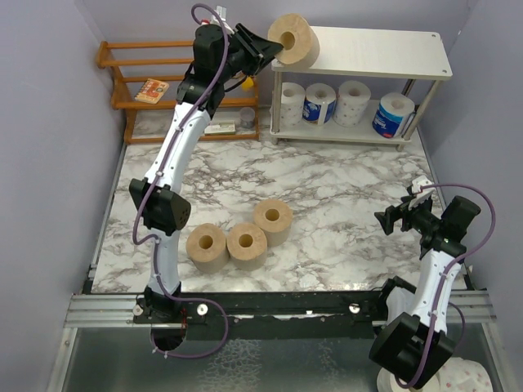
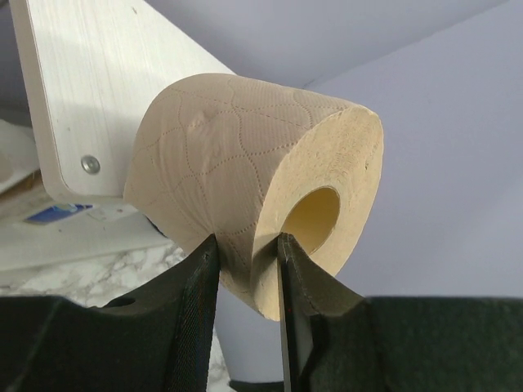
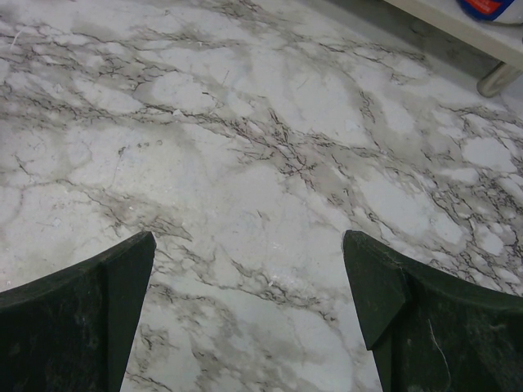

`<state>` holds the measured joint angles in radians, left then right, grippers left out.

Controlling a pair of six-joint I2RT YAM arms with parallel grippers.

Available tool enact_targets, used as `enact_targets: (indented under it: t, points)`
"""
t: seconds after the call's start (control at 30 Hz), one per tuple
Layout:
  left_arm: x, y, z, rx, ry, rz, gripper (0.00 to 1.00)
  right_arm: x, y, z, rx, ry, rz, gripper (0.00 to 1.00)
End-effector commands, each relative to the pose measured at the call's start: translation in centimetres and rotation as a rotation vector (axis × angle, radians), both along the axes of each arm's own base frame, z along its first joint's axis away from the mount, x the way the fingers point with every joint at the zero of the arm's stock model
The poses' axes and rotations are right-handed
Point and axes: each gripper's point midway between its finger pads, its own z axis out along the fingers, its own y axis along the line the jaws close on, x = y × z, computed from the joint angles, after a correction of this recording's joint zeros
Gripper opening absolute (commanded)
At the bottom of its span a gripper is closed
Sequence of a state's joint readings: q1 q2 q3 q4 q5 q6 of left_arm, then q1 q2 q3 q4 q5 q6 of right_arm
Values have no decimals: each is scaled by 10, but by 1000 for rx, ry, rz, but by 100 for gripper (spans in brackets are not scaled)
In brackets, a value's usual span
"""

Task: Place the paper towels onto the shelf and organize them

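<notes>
Marble table (image 1: 343, 188), left gripper (image 2: 247, 241) clamps tan roll (image 2: 221, 155) at shelf top (image 1: 384, 51), right gripper (image 3: 249, 241) apart

The tan roll (image 2: 214, 155) is matt, quilted paper; the shelf (image 2: 86, 77) pale wood-grain board; the bench (image 3: 245, 163) smooth, marble-patterned.

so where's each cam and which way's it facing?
Top external: above and behind the bases, looking down at the table and shelf; left arm and right arm show.
Left wrist: on the left gripper, facing the tan roll it pinches at the shelf's top board; its fingers show.
Right wrist: on the right gripper, facing down at the table; its open jaws show.
Shared: top and left wrist both see the held roll.
</notes>
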<state>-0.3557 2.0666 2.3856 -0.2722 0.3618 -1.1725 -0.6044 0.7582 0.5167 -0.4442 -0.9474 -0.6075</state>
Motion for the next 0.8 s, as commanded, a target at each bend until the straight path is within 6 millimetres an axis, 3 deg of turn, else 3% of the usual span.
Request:
enact_targets:
  t: [0.0,0.2,0.53,0.77]
  points:
    - [5,6,56,-37,-207,104,0,1,-2,3,-14,-16,2,99]
    - [8,-8,65,-9,-296,140,0,2,-3,2,-11,-10,-2,99]
    - [25,-31,29,32,-249,153,0,3,-5,2,-13,-11,-12,99]
    - [30,-30,28,46,-267,181,0,3,-5,2,-14,-13,-12,99]
